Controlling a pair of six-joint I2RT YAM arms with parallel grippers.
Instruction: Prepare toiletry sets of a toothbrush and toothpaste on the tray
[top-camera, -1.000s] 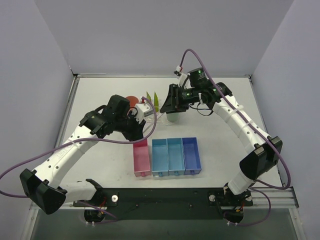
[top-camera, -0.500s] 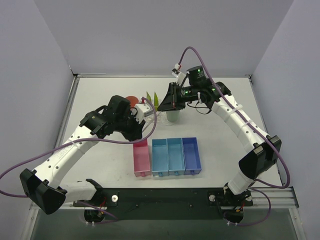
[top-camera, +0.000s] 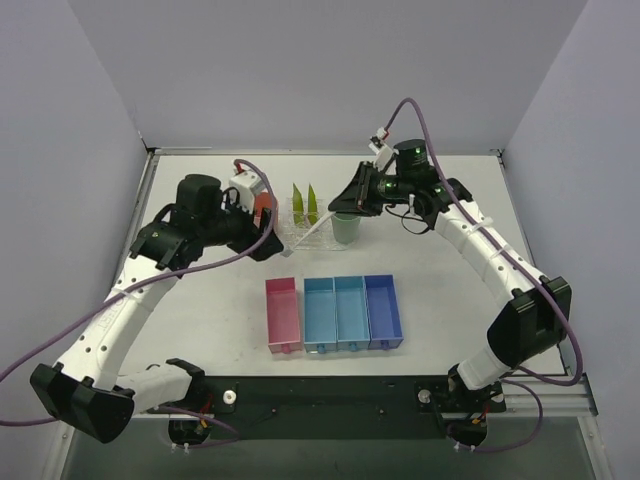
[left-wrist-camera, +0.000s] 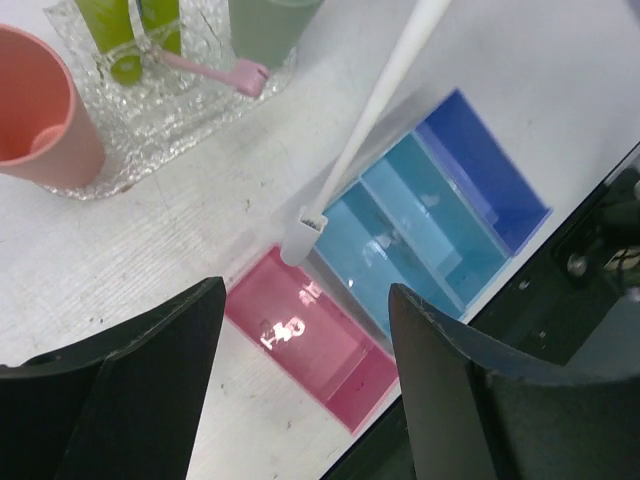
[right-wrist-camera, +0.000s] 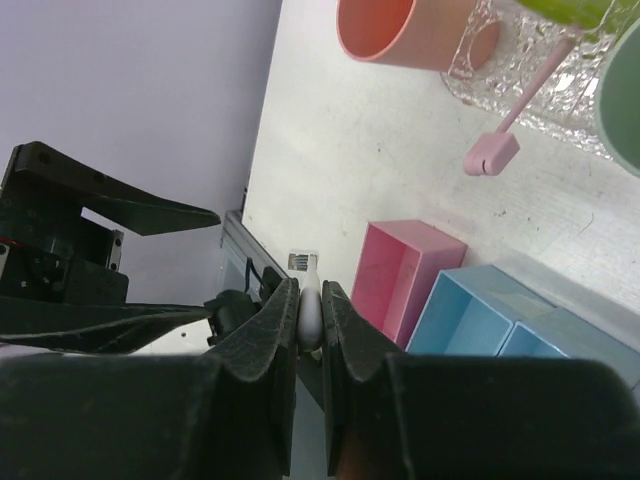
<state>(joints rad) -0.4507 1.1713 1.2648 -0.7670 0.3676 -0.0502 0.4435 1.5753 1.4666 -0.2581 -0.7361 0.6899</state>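
Seated on the tray, at 12 o'clock of the bins: two tubes, pink cup, one toothbrush. Green cup is noted at its 3 o'clock edge. Second toothbrush is clamped aloft by the right gripper. Left gripper is spread wide, nothing held.

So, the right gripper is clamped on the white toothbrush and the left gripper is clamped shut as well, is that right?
Not quite. The left gripper is open, with nothing between its fingers, as the left wrist view shows. The rest stands: the right gripper is clamped on the white toothbrush.
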